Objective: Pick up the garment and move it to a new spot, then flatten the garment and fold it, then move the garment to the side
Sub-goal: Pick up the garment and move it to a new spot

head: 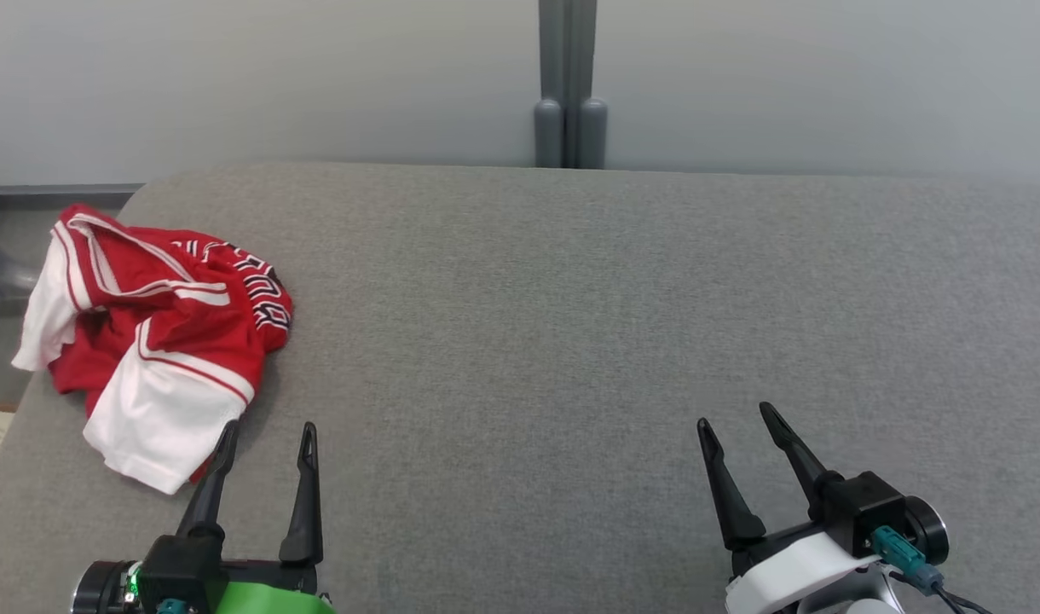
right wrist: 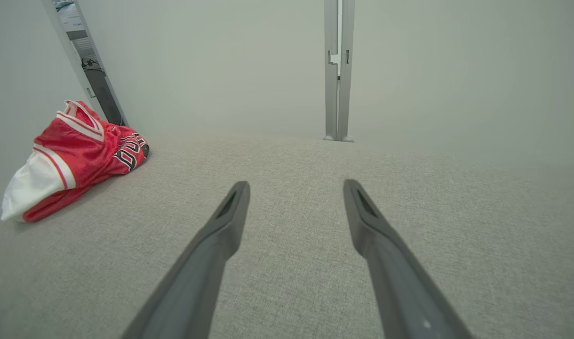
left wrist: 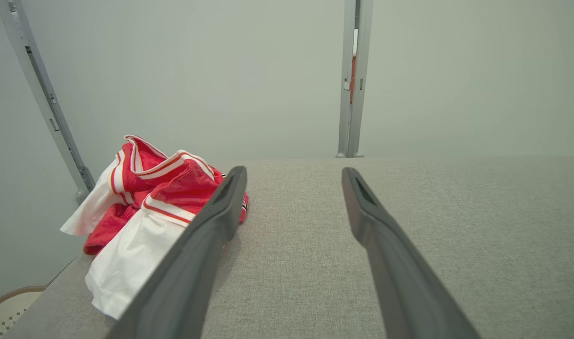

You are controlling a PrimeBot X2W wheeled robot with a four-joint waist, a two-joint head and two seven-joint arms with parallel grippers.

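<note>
While the red and white garment [head: 158, 333] lay crumpled at the far left corner of the grey table [head: 571, 324], with one part hanging over the left edge, nothing was picked up yet. The left gripper [head: 269, 426] hovered just beside the white hem, its two fingers spread apart and empty. In the left wrist view one finger overlapped the cloth, but I could not tell if it touched. The right gripper [head: 734, 415] was well apart from the garment, on the right side, also spread and empty. The step in hand seemed to be the first grasp. To do it well, the left gripper should probably come down over a thick red fold, not the loose white edge, and close firmly, so the whole garment lifts together and does not slide off the table.
</note>
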